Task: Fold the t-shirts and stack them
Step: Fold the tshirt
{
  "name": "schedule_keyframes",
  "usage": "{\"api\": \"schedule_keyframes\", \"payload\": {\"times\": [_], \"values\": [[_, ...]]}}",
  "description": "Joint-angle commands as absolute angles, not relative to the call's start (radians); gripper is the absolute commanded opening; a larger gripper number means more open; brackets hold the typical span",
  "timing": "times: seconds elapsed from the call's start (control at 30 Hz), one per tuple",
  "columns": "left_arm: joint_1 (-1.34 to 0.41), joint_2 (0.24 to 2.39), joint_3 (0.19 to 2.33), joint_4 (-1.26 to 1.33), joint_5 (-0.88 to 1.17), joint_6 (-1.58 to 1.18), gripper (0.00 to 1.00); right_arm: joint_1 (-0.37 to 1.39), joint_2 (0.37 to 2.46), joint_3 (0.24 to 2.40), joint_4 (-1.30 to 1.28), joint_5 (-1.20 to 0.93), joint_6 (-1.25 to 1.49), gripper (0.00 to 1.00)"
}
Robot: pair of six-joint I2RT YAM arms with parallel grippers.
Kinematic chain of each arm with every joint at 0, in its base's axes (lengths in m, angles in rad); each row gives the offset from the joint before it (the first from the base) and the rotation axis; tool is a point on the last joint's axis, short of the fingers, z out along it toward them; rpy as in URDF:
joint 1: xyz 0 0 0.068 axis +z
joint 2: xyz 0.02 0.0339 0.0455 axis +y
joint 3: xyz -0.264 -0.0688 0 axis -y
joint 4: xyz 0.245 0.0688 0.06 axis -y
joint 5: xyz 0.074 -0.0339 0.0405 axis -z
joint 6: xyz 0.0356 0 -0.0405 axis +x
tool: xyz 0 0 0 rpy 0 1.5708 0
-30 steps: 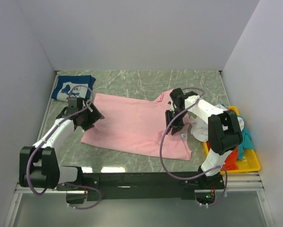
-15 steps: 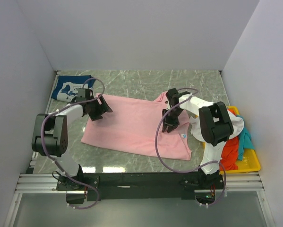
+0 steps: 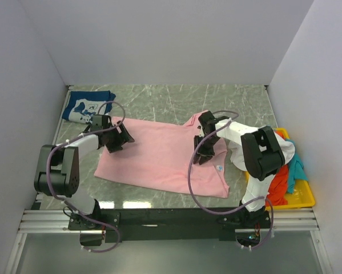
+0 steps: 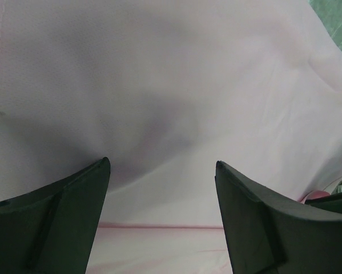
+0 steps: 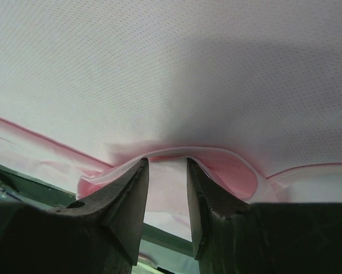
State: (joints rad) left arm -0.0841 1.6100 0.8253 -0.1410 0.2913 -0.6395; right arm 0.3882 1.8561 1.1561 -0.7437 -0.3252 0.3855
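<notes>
Light-pink t-shirt (image 3: 159, 157) lies spread flat across the middle of the table (image 3: 176, 103), long side running left to right, with one sleeve reaching toward the far right. Left tool (image 3: 120, 137) sits low over the shirt's far-left corner. In the left wrist view its fingers (image 4: 62, 217) stand wide apart, with smooth pink cloth filling the space between them and nothing gripped. Right tool (image 3: 202, 155) is down on the right part of the shirt, just in from its right edge. In the right wrist view its fingers (image 5: 125, 211) are drawn close together, and a raised fold of pink cloth is bunched at and between the tips, but it is not clamped on the shirt. Navy t-shirt (image 3: 85, 107) with white print lies folded at the far-left corner, apart from the pink one. Yellow tray (image 3: 305, 197) sits against the right edge toward the near corner. In and over the tray, heaped unfolded: white t-shirt (image 3: 285, 146), orange-red t-shirt (image 3: 279, 182) and teal t-shirt (image 3: 297, 168).
</notes>
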Motion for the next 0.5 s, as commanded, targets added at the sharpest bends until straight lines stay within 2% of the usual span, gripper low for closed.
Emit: {"api": "schedule_keyframes", "payload": {"times": [0.0, 0.47], "values": [[-0.087, 1.551, 0.735, -0.216, 0.221, -0.646, 0.81, 0.422, 1.855, 1.068, -0.733, -0.265, 0.39, 0.41], [-0.087, 1.247, 0.575, -0.337, 0.098, -0.739, 0.84, 0.485, 1.776, 0.974, -0.744, -0.25, 0.408, 0.41]]}}
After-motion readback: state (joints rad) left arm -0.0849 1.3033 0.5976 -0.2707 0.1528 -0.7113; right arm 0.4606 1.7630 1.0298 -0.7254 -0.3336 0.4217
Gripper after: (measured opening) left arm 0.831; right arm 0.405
